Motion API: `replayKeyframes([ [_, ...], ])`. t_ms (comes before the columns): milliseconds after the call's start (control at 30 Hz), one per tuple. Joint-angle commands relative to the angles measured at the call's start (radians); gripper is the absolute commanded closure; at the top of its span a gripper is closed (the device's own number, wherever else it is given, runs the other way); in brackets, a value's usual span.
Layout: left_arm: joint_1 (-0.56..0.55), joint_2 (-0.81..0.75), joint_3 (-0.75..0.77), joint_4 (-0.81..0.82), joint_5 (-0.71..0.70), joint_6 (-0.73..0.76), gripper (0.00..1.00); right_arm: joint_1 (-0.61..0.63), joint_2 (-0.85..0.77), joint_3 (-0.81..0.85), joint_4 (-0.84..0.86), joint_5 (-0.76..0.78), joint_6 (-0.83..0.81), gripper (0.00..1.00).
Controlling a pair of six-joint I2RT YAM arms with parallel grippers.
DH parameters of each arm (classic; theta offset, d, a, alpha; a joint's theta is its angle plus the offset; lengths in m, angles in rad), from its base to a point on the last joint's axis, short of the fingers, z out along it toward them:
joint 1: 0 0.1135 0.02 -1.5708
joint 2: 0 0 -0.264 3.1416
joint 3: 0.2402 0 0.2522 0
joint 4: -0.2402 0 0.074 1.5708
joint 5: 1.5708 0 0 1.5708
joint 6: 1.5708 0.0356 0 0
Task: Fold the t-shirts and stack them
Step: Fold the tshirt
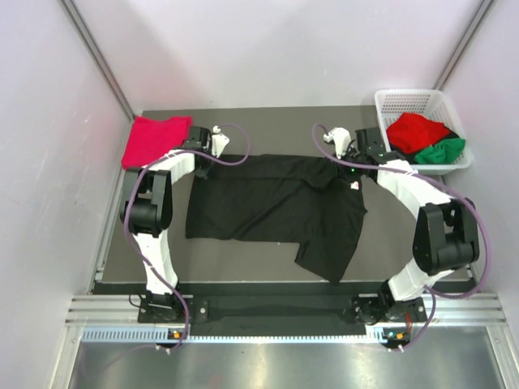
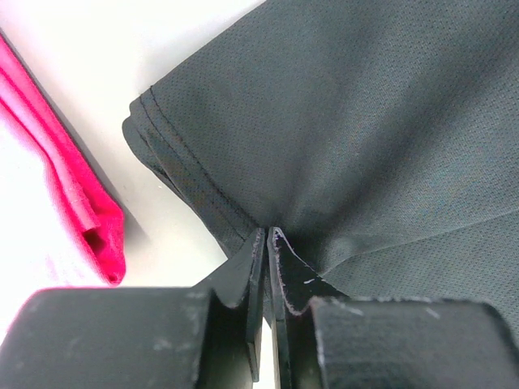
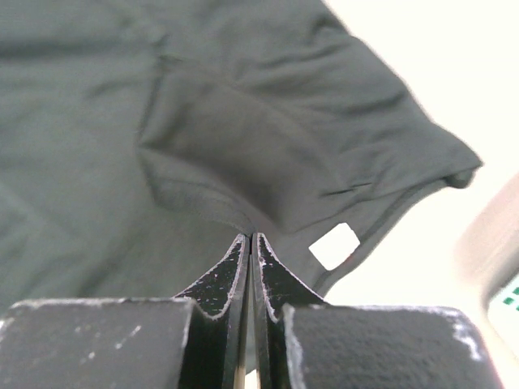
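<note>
Black t-shirt (image 1: 268, 207) — partly folded, rumpled, white-tagged

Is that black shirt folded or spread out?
Partly folded: the black shirt lies wide and rumpled across the table.

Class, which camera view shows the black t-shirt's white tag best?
The right wrist view: the white tag sits large on the black t-shirt. The top external view shows only a tiny speck; the left wrist view misses it.
</note>
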Motion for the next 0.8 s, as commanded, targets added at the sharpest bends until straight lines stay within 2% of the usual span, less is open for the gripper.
replayKeyframes([
  [0, 0.003, -0.002, -0.033, -0.011, -0.023, -0.005, 0.91, -0.021, 0.035, 0.059, 0.08, 0.053, 0.037, 0.99],
  [200, 0.002, 0.002, -0.04, -0.003, -0.023, -0.006, 0.91, -0.019, 0.145, 0.165, 0.132, 0.122, 0.047, 0.98],
  [267, 0.002, 0.004, -0.04, 0.0, -0.028, -0.006, 0.91, -0.019, 0.175, 0.209, 0.137, 0.186, 0.041, 0.96],
  [300, 0.002, 0.004, -0.04, 0.001, -0.029, -0.006, 0.91, -0.021, 0.188, 0.222, 0.146, 0.208, 0.041, 0.81],
  [400, 0.002, -0.001, -0.053, 0.007, -0.038, -0.002, 0.91, -0.024, 0.166, 0.234, 0.183, 0.263, 0.076, 0.63],
  [433, 0.003, -0.002, -0.056, 0.009, -0.04, -0.002, 0.91, -0.022, 0.15, 0.231, 0.187, 0.263, 0.081, 0.6],
  [500, 0.002, -0.005, -0.059, 0.009, -0.04, -0.002, 0.91, -0.015, 0.107, 0.222, 0.149, 0.195, 0.064, 0.59],
  [533, 0.002, -0.007, -0.059, 0.009, -0.04, -0.003, 0.91, -0.01, 0.1, 0.22, 0.119, 0.094, 0.044, 0.6],
  [667, 0.003, -0.008, -0.053, 0.009, -0.035, -0.003, 0.91, 0.016, 0.076, 0.138, -0.018, -0.109, -0.075, 0.72],
  [767, 0.002, -0.007, -0.05, 0.006, -0.037, -0.003, 0.91, 0.048, 0.095, 0.09, -0.076, -0.163, -0.12, 0.76],
])
